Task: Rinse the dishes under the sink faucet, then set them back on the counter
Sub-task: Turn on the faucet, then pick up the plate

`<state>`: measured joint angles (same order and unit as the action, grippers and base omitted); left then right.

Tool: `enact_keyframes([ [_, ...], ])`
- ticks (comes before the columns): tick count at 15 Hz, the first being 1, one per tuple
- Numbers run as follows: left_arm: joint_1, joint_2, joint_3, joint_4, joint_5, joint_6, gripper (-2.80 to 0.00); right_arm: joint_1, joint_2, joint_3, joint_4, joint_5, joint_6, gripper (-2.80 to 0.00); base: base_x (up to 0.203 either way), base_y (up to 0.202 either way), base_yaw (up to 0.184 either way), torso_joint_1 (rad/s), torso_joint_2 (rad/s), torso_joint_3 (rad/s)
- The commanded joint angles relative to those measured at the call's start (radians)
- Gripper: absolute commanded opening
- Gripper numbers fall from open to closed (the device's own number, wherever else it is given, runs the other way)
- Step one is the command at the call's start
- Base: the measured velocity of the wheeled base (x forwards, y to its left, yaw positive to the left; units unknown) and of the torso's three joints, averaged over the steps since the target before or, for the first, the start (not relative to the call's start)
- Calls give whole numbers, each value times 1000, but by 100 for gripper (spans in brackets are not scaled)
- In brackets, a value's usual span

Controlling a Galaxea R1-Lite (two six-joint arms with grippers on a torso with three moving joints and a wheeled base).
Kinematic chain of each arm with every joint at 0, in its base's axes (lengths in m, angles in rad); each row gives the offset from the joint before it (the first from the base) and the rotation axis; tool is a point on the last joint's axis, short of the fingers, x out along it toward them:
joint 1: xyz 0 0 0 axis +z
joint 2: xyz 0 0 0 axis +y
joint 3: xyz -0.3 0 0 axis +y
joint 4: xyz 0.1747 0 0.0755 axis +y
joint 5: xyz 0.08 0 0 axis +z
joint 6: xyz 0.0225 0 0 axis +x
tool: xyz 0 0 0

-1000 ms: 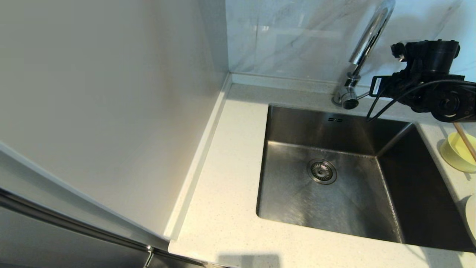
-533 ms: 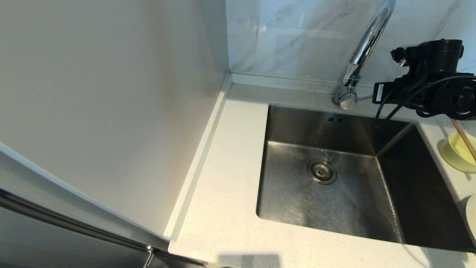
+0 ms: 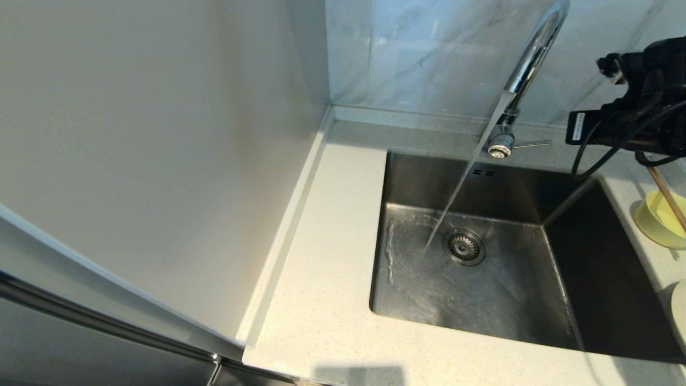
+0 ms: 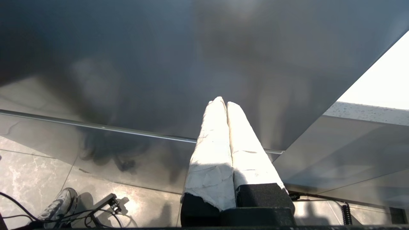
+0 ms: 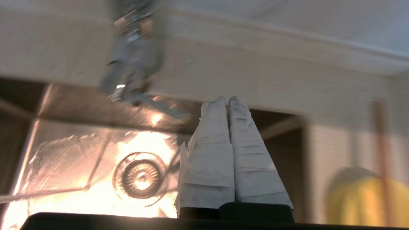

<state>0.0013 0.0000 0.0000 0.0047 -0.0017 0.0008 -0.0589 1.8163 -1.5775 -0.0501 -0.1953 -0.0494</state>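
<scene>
Water runs from the chrome sink faucet [image 3: 528, 59] in a slanted stream [image 3: 461, 187] and lands beside the drain [image 3: 464, 246] of the steel sink [image 3: 536, 300]. The thin lever [image 3: 530, 143] sticks out to the right at the faucet's base. My right gripper [image 5: 227, 99] is shut and empty, a little to the right of the lever and apart from it; its black wrist [image 3: 638, 107] hangs over the sink's back right corner. On the counter [image 3: 321, 268] to the right stand the pale-yellow bowl [image 3: 659, 220] with chopsticks [image 3: 667, 195] leaning in it, and the plate's edge [image 3: 679, 313].
A tall pale wall panel [image 3: 161, 161] borders the counter on the left, and marble tiles [image 3: 418, 53] rise behind the faucet. My left gripper [image 4: 222, 101] is parked low and shut, facing a grey cabinet front [image 4: 159, 64] above a tiled floor with cables.
My right arm has drawn back to the right, off the faucet's lever. Water has started to flow from the spout into the sink, and a wet sheet spreads over the basin floor.
</scene>
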Motion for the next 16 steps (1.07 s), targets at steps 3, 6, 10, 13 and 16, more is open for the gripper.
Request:
enact_keyframes([
  [3,0,0,0,0,0,1,-280,-69,-197,27,15,3,15,-280,0,0,0,0,0,0],
  [6,0,0,0,0,-1,1,-280,-90,-411,63,280,107,56,-280,0,0,0,0,0,0],
  [10,0,0,0,0,0,-1,-280,-97,-623,88,820,298,122,-280,0,0,0,0,0,0],
  [13,0,0,0,0,-1,0,-280,-99,-683,215,989,319,169,-280,0,0,0,0,0,0],
  [16,0,0,0,0,0,0,-280,-102,-744,416,991,294,184,-280,0,0,0,0,0,0],
])
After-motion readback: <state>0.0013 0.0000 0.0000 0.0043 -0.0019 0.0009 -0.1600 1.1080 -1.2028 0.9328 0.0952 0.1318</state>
